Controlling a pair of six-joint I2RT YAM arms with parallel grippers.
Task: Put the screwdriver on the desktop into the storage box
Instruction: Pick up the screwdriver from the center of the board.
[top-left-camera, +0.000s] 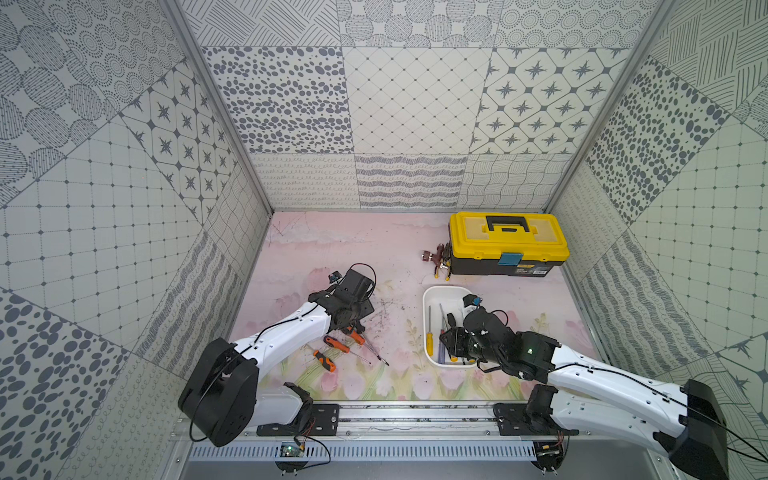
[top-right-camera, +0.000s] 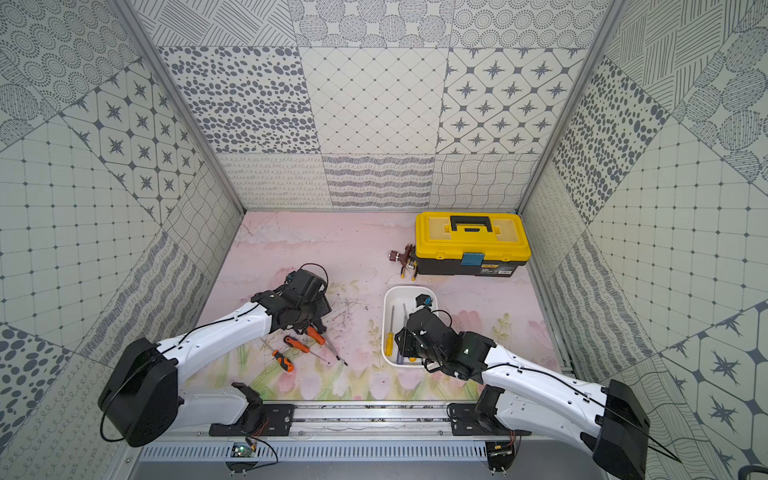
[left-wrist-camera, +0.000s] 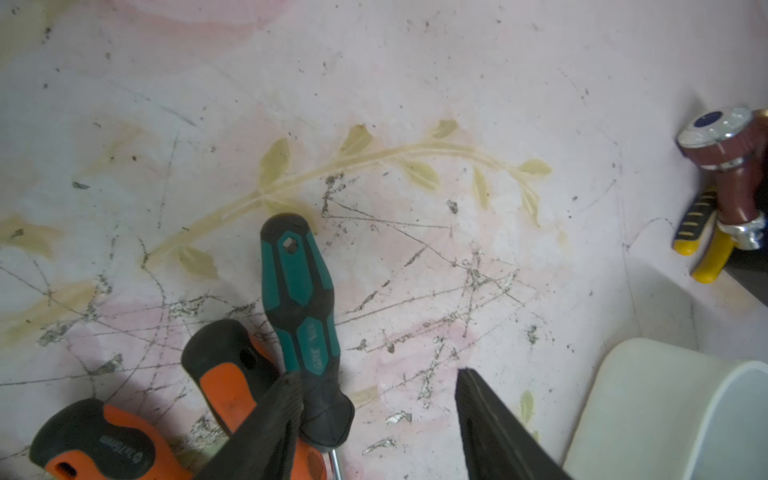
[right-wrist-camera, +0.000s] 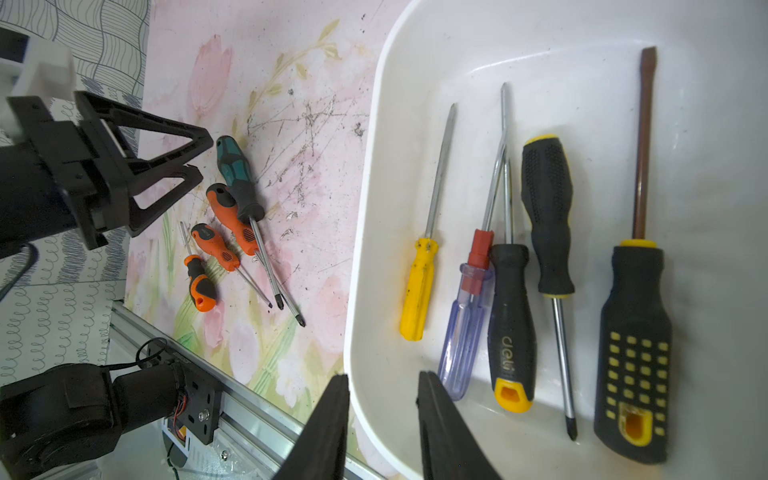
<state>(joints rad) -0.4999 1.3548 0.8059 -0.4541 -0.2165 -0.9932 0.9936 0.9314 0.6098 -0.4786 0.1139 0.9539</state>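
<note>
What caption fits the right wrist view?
Five screwdrivers lie in the white storage box; four more wait on the desktop.

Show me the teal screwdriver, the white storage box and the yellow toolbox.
teal screwdriver (left-wrist-camera: 296, 286): left wrist view, middle of its handle.
white storage box (right-wrist-camera: 382, 187): right wrist view, bare inner wall.
yellow toolbox (top-left-camera: 540, 239): a top view, its yellow lid.

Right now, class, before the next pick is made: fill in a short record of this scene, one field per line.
storage box: holds five screwdrivers
desktop: four remaining, one teal-handled screwdriver, three orange-handled screwdrivers
left gripper: open, at the teal-handled screwdriver
right gripper: open, empty, over the storage box rim
toolbox: lid shut, at the back
</note>
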